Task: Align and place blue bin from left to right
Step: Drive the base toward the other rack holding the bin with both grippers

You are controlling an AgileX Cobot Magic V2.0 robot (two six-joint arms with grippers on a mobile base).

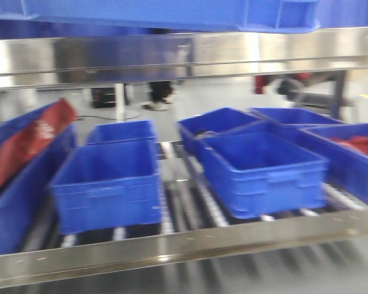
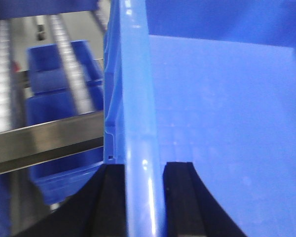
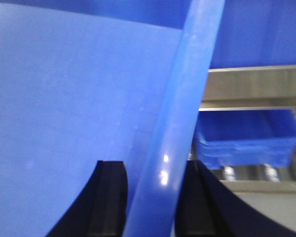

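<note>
Left gripper (image 2: 144,170): black fingers clenched across thick rim of blue bin (image 2: 227,123), bin's smooth inner wall to its right. Front view: blue bin at top of frame, above steel rail (image 1: 172,55); contact unclear. Below, roller shelf (image 1: 190,208) carrying lower bins (image 1: 107,184), leftmost holding red package (image 1: 24,144). Right gripper (image 3: 153,170): likewise clamped on bin's rim.

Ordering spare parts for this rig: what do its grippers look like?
The left gripper and right gripper look alike: two matte black fingers each, squared at the tips, flaring outward toward a wider black base. No cables or markings show; the arms themselves are out of view.
</note>
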